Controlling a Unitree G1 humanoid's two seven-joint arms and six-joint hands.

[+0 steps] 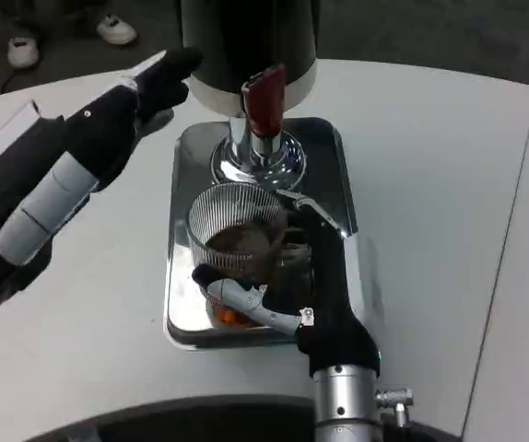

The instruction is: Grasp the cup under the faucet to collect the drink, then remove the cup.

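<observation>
Ribbed clear cup (237,230), upright, holding brown drink, gripped within the right hand (288,276). Chrome faucet (260,147) with red lever stands just beyond that hand's fingertips.

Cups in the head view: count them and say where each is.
1. A ribbed clear cup with brown drink is above the metal tray in front of the faucet, gripped by the right hand. None shows elsewhere; the dispenser could hide others.

Right hand (288,276) grips ribbed cup (237,230) above steel tray (334,147) below faucet (263,110)
</observation>
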